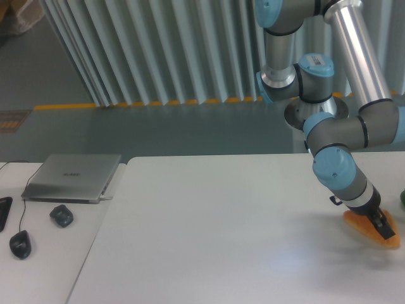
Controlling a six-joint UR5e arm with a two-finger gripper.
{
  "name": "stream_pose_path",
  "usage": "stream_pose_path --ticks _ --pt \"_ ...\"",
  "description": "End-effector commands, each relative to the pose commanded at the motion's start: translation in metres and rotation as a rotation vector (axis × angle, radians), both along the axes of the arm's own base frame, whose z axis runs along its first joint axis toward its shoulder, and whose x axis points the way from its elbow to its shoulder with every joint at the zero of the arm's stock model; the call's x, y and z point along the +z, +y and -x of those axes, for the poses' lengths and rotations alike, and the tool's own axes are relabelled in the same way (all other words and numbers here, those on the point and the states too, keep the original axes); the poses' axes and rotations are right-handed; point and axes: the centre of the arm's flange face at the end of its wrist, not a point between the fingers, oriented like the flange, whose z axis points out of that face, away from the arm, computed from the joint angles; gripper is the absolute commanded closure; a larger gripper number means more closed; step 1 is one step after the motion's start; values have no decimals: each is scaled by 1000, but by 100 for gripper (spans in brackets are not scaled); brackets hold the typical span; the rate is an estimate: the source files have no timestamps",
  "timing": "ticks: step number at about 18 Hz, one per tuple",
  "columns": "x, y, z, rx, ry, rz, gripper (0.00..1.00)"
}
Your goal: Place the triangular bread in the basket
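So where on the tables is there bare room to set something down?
The white table is bare from its left edge to the hand on the triangular bread at far right. The side table is crowded: laptop, two mice.

No text can be read — the laptop lid's mark is too blurred.
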Motion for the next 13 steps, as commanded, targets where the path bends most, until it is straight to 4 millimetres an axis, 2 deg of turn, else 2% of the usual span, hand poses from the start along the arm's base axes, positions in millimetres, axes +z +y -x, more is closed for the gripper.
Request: stream_pose_path --ticks 1,3,6,8,10,13 --pt "1 -1 1 1 2 0 39" --pt "1 -1 1 4 4 -2 62" --pt "9 0 6 23 21 -18 68" --pt "13 0 7 73 50 -45 68" --pt "17 0 9 76 54 -54 80" --pt "41 -5 20 96 62 -104 80"
